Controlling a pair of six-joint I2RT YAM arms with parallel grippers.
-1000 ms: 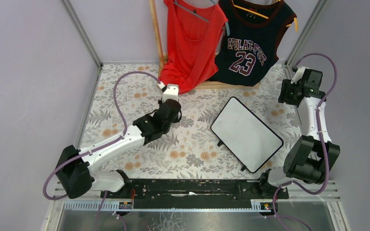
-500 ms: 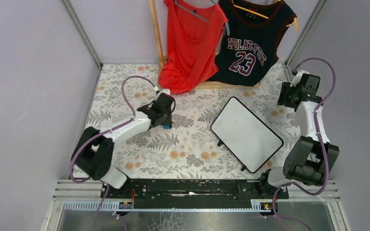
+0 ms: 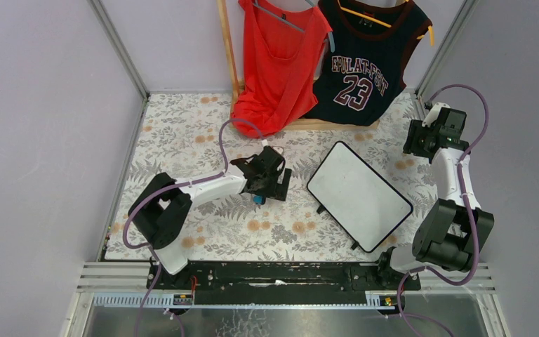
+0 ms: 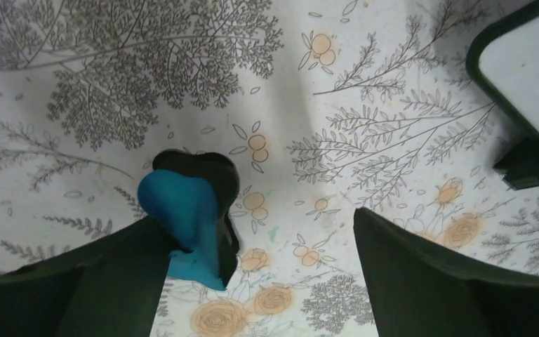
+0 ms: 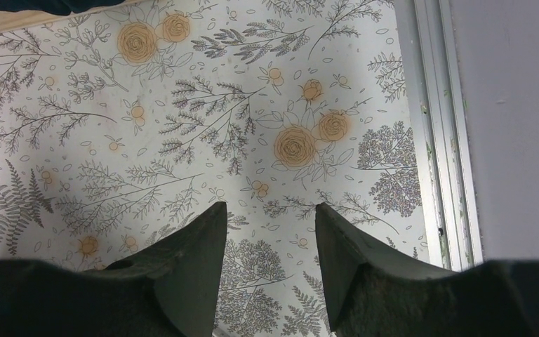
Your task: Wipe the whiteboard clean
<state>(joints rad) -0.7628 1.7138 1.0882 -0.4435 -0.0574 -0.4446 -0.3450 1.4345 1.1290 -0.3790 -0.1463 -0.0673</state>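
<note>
The whiteboard lies flat at an angle, right of centre on the floral cloth; its face shows plain white. One corner of the whiteboard and a black foot appear at the top right of the left wrist view. My left gripper hovers just left of the board, pointing down. The left gripper is open wide. A blue-and-black eraser rests against its left finger, far from the right finger. The eraser shows as a small blue spot below the fingers. My right gripper is open and empty over bare cloth.
A red top and a dark numbered jersey hang on a wooden rack at the back. A metal rail borders the cloth on the right, just beside my right gripper. Grey walls enclose both sides.
My left arm has swung right across the cloth toward the whiteboard, and its jaws have gone from shut to wide open. The right arm has hardly moved.
</note>
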